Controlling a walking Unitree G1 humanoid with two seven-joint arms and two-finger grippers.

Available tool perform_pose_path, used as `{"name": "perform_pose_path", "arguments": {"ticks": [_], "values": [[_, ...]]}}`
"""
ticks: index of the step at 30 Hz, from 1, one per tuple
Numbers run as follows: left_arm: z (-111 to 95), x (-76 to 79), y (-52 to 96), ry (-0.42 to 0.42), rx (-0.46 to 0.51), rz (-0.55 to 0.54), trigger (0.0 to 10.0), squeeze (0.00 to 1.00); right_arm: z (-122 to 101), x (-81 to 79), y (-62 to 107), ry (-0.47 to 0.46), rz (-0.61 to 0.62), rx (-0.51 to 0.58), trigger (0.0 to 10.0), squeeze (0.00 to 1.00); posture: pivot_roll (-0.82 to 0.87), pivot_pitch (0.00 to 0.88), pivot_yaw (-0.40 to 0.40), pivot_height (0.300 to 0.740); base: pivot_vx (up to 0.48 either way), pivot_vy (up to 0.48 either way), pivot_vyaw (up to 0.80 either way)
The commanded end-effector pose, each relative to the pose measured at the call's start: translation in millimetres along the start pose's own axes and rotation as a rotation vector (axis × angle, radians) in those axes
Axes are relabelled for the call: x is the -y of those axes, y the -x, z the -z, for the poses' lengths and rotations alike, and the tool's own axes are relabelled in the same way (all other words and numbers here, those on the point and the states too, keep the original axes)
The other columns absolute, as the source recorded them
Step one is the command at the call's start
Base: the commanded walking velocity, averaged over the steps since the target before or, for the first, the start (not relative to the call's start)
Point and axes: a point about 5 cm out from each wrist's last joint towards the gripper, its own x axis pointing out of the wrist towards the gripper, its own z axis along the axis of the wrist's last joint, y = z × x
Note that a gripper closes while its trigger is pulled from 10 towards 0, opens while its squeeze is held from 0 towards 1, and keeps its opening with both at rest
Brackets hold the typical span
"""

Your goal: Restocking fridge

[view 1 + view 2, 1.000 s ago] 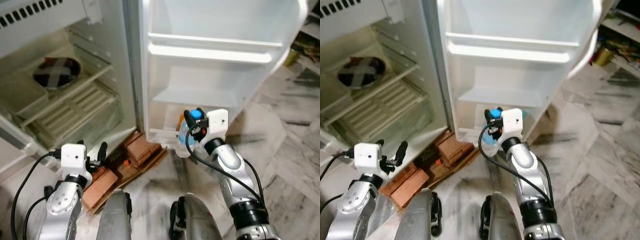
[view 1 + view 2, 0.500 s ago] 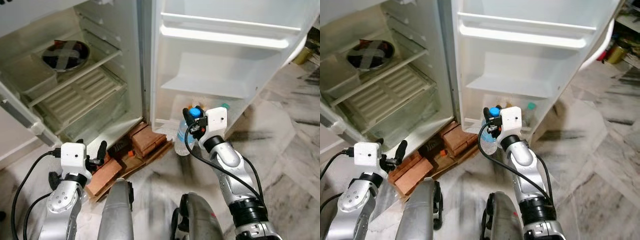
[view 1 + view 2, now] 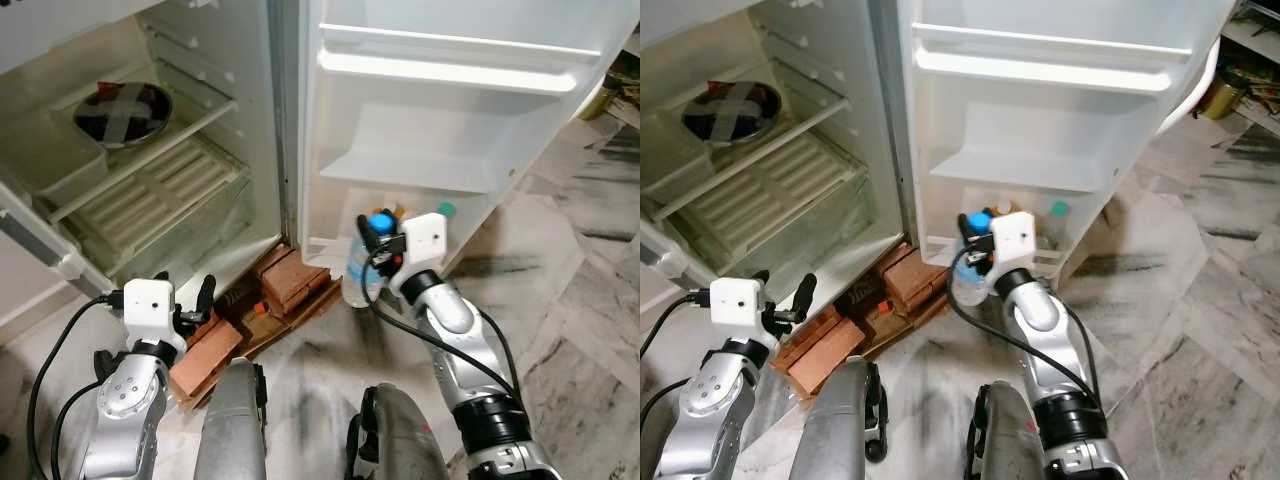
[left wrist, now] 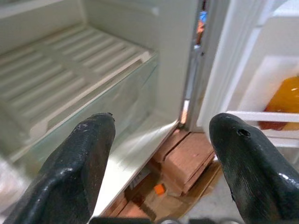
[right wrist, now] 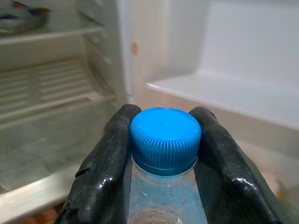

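A clear water bottle [image 3: 358,278] with a blue cap [image 5: 165,138] hangs upright in front of the open fridge door's bottom shelf [image 3: 345,250]. My right gripper [image 3: 372,240] is shut on its neck, one black finger [image 5: 103,168] on each side of the cap. That bottom door shelf holds bottles, among them an orange one [image 4: 283,100] and one with a teal cap [image 3: 445,210]. My left gripper [image 4: 159,154] is open and held low before the fridge's lower compartment [image 3: 150,195], holding nothing.
A dark covered bowl [image 3: 121,106] sits on an upper fridge shelf. Bricks and cardboard [image 3: 275,295] lie under the fridge's front edge. The upper door shelves [image 3: 450,75] are bare. Marble floor [image 3: 590,290] spreads to the right.
My right gripper has carried the bottle slightly left and back from the door's bottom shelf. The camera has shifted a little; the left arm holds its place.
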Motion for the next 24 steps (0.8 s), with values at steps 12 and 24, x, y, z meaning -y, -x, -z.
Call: {"name": "perform_pose_path", "arguments": {"ticks": [12,24], "values": [[4.6,2.9,0.6,0.005,-0.008,0.010,10.0,0.00,-3.8,3.7,-0.6,0.029,-0.003,0.023,10.0,0.00,0.11,0.180,-0.030,0.666,0.368,0.000,0.00],[4.0,5.7,0.0,0.008,0.001,0.026,10.0,0.00,-3.3,4.3,-0.5,0.036,0.000,0.022,10.0,0.00,0.11,0.181,-0.032,0.666,0.354,0.000,0.00]]}}
